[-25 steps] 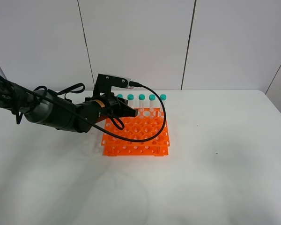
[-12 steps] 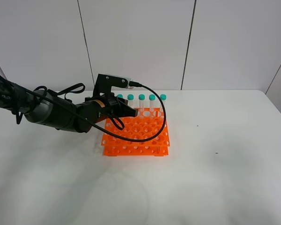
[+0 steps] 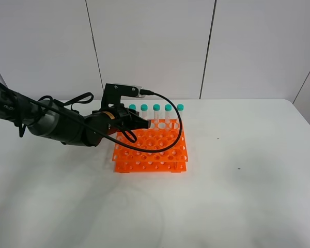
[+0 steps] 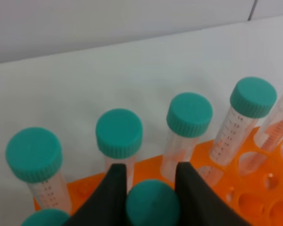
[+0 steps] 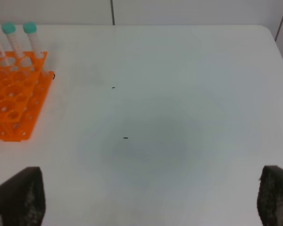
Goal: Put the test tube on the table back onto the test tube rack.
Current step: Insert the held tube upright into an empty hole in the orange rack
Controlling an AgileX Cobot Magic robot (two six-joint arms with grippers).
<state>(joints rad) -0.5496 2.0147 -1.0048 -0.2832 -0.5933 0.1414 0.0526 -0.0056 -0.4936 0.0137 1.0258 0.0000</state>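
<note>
The orange test tube rack (image 3: 160,152) stands on the white table (image 3: 237,186). My left gripper (image 3: 136,124) is over the rack's back left part. In the left wrist view its black fingers (image 4: 114,190) close on the teal cap of the test tube (image 4: 152,203), held upright just in front of a back row of identical teal-capped tubes (image 4: 189,115). The tube's body and tip are hidden below the view. The rack's orange top (image 4: 254,200) shows beneath. My right gripper (image 5: 148,197) is open and empty above bare table, right of the rack (image 5: 14,103).
Several capped tubes (image 3: 156,111) stand in the rack's back row. A black cable (image 3: 173,135) loops from the left wrist over the rack. Bare white table lies to the right (image 5: 170,117) and in front of the rack. A white panelled wall stands behind.
My left gripper with the tube has shifted slightly left and down over the rack. The right arm has not moved.
</note>
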